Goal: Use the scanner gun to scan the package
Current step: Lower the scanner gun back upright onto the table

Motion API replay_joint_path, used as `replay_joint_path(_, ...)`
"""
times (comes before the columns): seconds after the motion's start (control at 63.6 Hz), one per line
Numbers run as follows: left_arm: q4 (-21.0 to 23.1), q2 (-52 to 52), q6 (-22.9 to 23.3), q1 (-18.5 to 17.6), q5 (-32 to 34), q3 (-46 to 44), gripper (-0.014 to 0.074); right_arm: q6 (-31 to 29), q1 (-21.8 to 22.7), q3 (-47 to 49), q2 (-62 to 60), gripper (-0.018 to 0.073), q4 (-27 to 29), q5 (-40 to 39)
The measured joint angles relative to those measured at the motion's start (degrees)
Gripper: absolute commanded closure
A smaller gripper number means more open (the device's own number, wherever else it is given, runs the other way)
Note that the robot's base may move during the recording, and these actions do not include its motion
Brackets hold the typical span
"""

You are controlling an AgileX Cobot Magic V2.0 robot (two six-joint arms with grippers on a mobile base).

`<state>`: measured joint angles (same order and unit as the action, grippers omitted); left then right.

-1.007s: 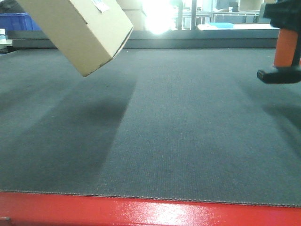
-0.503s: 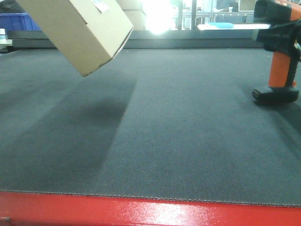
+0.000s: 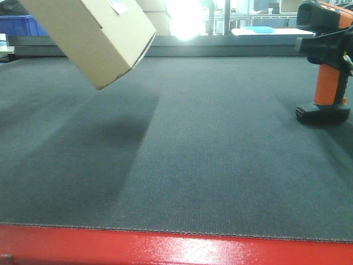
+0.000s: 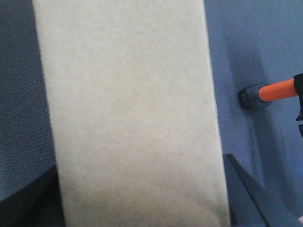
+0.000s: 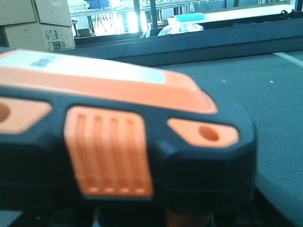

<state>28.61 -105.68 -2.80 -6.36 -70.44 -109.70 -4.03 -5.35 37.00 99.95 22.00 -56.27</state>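
Starting with the biggest: dark woven table (image 3: 220, 182), red-edged along the front, looking the same as a second ago.

Next in size, the package (image 3: 94, 38). Hanging tilted in the air over the far left, well apart from the mat, with a white label (image 3: 117, 5) on its upward face. No shift across the earlier looks. Held clamped in the left jaws, judging by the left wrist view: tan cardboard filling the frame between two dark shapes at the bottom corners (jaw tips, most likely).

Smaller again, the scanner gun (image 3: 326, 83) at the far right. Lowered between the two earlier looks, from base floating above the mat to base seemingly resting on it. Upright now, black head over orange handle, and hardly moved in the last half second. Right jaws: clenched on the gun. In the right wrist view, the blurred orange-and-black head with table, boxes and room behind it, and only some black gear around the upper handle from the front.

Probably means the gun is being parked on its base while the package waits aloft. Either scan finished or aim given up for now; no beam visible on the label to settle it.

Counting: one table, one package, one label, one scanner gun.
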Motion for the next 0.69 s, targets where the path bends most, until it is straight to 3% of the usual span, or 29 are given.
replay_joint_path(0.079, 0.0, 0.0, 0.0, 0.0, 0.0, 0.0, 0.0707, 0.0, 0.0, 0.0, 0.0, 0.0706, 0.0, 0.0)
replay_joint_path(0.142, 0.0, 0.0, 0.0, 0.0, 0.0, 0.0, 0.0707, 0.0, 0.0, 0.0, 0.0, 0.0633, 0.0, 0.0)
replay_joint_path(0.22, 0.0, 0.0, 0.0, 0.0, 0.0, 0.0, 0.0707, 0.0, 0.0, 0.0, 0.0, 0.0471, 0.0, 0.0)
replay_joint_path(0.346, 0.0, 0.0, 0.0, 0.0, 0.0, 0.0, 0.0707, 0.0, 0.0, 0.0, 0.0, 0.0126, 0.0, 0.0)
replay_joint_path(0.425, 0.0, 0.0, 0.0, 0.0, 0.0, 0.0, 0.0707, 0.0, 0.0, 0.1, 0.0, 0.0017, 0.0, -0.6)
replay_joint_path(0.692, 0.0, 0.0, 0.0, 0.0, 0.0, 0.0, 0.0707, 0.1, 0.0, 0.1, 0.0, 0.0000, 0.0, 2.2)
